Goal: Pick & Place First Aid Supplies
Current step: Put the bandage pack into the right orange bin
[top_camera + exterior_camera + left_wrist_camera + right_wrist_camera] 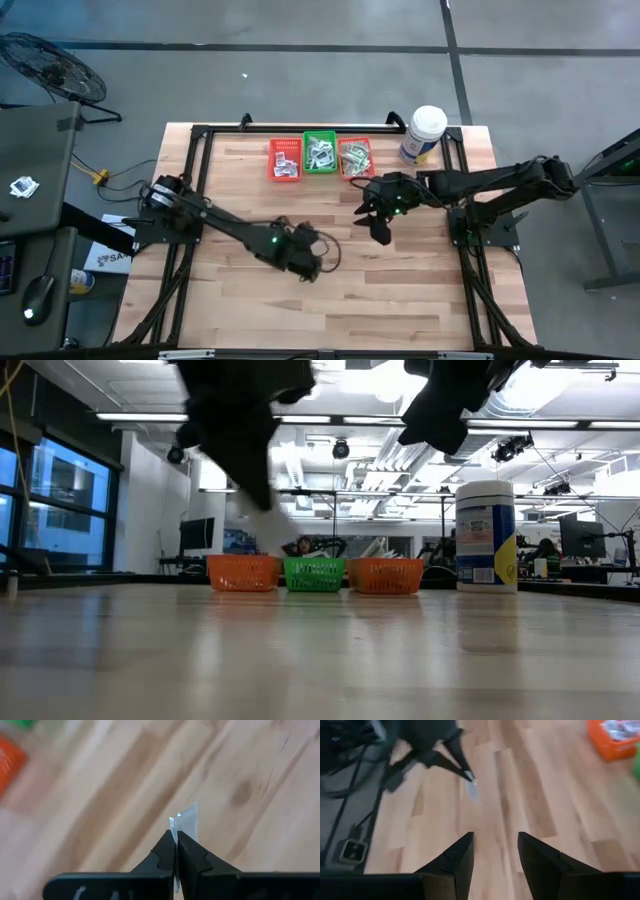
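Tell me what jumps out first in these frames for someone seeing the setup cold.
The left gripper, out over the middle of the table, is pinched shut on a small white packet held clear of the wood. At the far edge sits a row of three mesh baskets, red, green, red, filled with packets, with a white tub to their right. The right gripper hangs open in front of the baskets, empty.

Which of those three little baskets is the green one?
The middle basket. The baskets on either side of it are orange-red; the white tub stands past the right-hand one.
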You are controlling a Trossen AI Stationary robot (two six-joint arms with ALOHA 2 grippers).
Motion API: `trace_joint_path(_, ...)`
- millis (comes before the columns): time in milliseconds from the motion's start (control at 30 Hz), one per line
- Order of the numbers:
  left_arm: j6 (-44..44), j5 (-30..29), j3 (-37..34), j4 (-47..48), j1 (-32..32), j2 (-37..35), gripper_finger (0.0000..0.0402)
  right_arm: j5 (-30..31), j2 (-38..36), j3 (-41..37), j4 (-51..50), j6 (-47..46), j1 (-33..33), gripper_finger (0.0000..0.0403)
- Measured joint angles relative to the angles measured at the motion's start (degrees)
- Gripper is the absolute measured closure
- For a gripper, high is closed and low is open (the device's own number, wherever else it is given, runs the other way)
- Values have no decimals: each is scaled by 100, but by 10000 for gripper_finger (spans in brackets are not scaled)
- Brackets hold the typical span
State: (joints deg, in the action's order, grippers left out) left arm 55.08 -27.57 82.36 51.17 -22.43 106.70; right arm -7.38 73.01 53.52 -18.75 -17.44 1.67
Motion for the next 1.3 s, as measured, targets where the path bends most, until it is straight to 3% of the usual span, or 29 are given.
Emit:
trace_joint_path(267,-1338,-274,653,-425,860,-5,401,814,-599,0,-373,-74,-25,258)
trace_joint_path(467,-2702,-148,1241,-1193,1266,-10,401,689,-782,0,-398,47,-85,258)
trace_joint_path(700,-3846,-200,1798,-1394,1383,-18,401,523,-780,0,-415,96,-173,258)
trace_joint_path(1300,-4278,-195,1900,-1977,1381,-23,401,0,-545,0,-310,278,-459,264)
